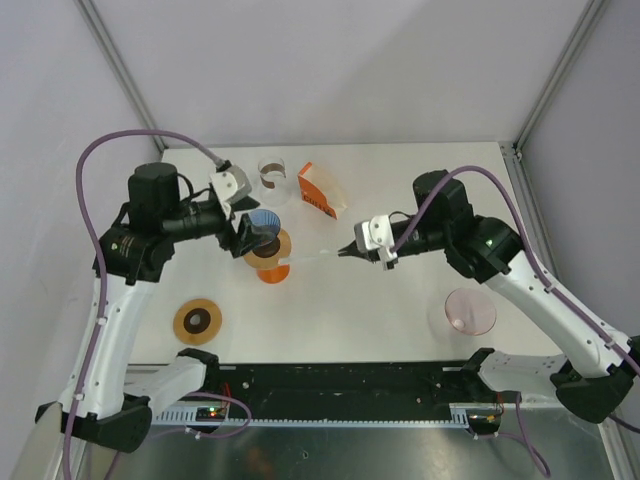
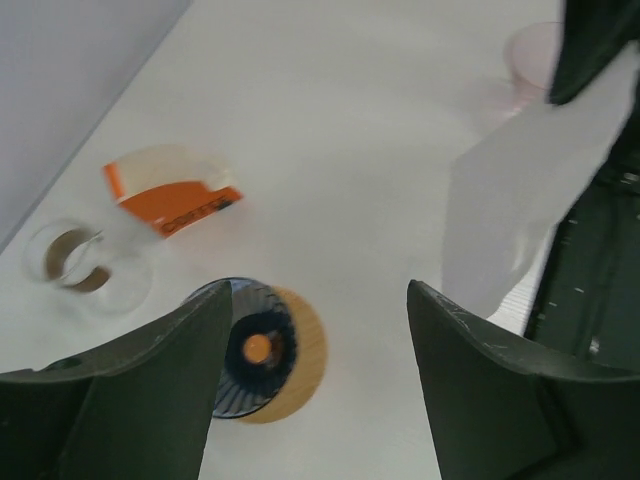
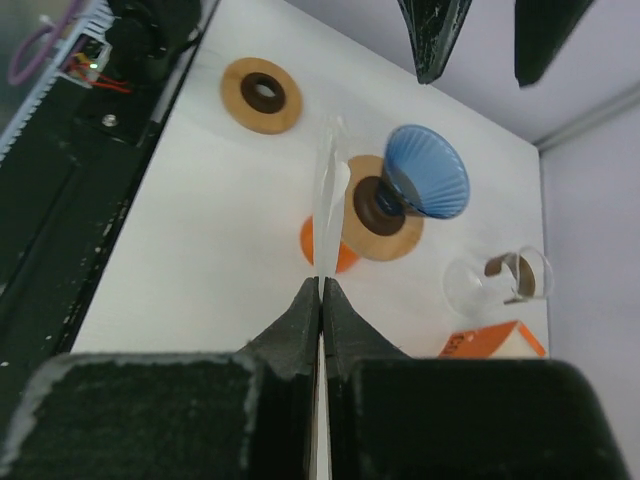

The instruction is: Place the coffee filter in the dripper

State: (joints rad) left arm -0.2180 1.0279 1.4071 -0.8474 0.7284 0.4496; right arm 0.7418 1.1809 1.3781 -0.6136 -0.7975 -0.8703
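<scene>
Stock at near edge: spare wooden ring, pink dish. Mid-table: coffee filter, flat, airborne, pinched in right gripper, just short of blue dripper. Left gripper spread, empty, above dripper. Far: glass, orange packet. Step, as judged: approach. Next move calls for filter carried over the cone's mouth and lowered in, left gripper likely steadying the cone.
</scene>
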